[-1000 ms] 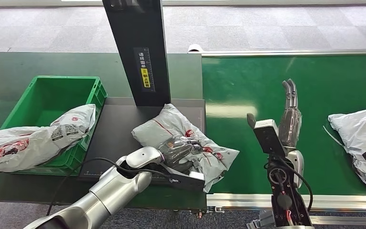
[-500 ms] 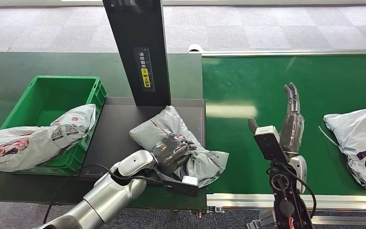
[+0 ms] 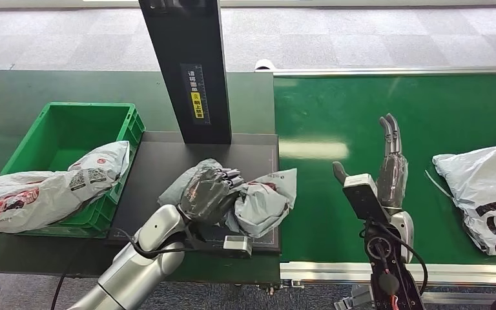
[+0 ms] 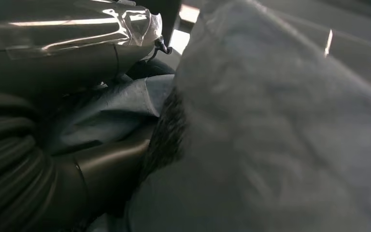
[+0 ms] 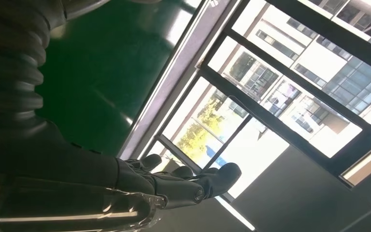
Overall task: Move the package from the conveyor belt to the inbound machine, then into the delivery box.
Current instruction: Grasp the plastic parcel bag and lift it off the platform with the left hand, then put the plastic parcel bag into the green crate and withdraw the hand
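Observation:
A crumpled grey package [image 3: 261, 203] is held above the black platform of the inbound machine [image 3: 161, 181], below its dark upright post [image 3: 190, 68]. My left hand [image 3: 206, 190] grips the package's left end and bunches it up; the left wrist view shows grey bag film [image 4: 280, 125] pressed against the hand [image 4: 77, 164]. My right hand [image 3: 391, 168] stands open above the green conveyor belt [image 3: 336, 116], fingers straight and holding nothing; the right wrist view shows the same hand [image 5: 174, 181]. The green delivery box [image 3: 64, 132] sits left of the machine.
Another grey package [image 3: 45, 184] hangs over the delivery box's front rim. A third package [image 3: 484, 194] lies on the belt at the right edge. A metal rail [image 3: 426, 271] borders the belt's near side.
My left hand has lifted the package off the platform, crumpling it. The package on the belt has drifted a little to the left. My right hand has barely moved.

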You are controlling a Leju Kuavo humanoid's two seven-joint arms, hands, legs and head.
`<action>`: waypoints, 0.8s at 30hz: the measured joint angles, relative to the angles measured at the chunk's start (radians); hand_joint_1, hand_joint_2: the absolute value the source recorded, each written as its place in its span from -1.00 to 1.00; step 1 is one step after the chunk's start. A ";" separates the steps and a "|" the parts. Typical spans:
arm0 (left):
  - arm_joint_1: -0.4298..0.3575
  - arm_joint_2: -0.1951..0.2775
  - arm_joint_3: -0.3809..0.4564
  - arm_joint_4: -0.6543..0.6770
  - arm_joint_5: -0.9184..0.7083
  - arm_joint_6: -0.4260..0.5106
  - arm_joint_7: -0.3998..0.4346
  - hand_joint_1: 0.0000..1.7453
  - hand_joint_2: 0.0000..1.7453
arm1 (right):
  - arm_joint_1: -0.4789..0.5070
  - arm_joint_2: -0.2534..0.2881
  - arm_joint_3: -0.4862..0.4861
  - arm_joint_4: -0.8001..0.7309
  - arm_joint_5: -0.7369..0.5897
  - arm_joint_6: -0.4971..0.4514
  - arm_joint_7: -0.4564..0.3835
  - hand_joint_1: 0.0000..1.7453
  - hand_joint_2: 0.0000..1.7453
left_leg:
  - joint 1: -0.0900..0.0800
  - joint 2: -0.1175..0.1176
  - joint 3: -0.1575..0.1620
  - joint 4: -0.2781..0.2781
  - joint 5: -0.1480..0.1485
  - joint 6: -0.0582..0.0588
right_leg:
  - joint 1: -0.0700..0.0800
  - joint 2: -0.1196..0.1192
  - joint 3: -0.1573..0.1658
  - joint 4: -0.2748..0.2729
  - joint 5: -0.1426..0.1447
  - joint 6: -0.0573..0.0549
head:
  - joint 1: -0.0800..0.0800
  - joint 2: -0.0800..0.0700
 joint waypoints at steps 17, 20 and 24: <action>-0.064 -0.039 0.500 -0.275 -0.297 0.206 -0.271 1.00 1.00 | -0.002 -0.001 0.130 0.102 -0.120 0.012 -0.053 -1.00 1.00 | 0.000 0.001 0.000 0.000 0.000 0.000 | 0.000 0.000 -0.001 0.000 0.000 0.000 | 0.000 0.000; -0.092 -0.048 0.541 -0.314 -0.334 0.206 -0.268 1.00 1.00 | 0.003 -0.003 0.147 0.101 -0.134 0.016 -0.045 -1.00 1.00 | 0.000 0.000 0.000 0.000 0.000 0.000 | 0.000 0.000 -0.001 0.000 0.000 0.000 | 0.000 0.000; -0.149 -0.020 0.519 -0.336 -0.450 0.206 -0.062 1.00 1.00 | 0.044 -0.013 0.153 0.079 -0.153 0.003 -0.037 -1.00 1.00 | 0.000 -0.001 -0.001 0.000 0.000 0.000 | 0.000 -0.001 -0.002 0.000 0.000 0.000 | 0.000 0.000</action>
